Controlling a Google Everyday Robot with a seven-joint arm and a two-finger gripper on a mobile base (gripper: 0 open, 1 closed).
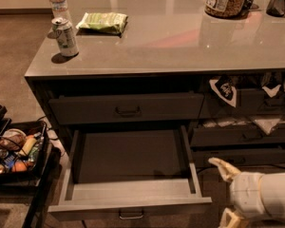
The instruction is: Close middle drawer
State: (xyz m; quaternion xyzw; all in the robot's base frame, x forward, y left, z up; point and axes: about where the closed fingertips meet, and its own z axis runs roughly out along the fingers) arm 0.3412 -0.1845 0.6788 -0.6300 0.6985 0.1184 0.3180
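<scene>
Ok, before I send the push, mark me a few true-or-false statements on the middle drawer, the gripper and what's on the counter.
1. The middle drawer is pulled far out. True.
2. It holds tools. False: its grey interior is bare.
3. The gripper is on the drawer's handle. False: it sits low at the right, beside the drawer's front corner and apart from the handle.
4. The gripper is shut on something. False: its fingers are spread and hold nothing.
5. A soda can stands upright on the countertop. True.
</scene>
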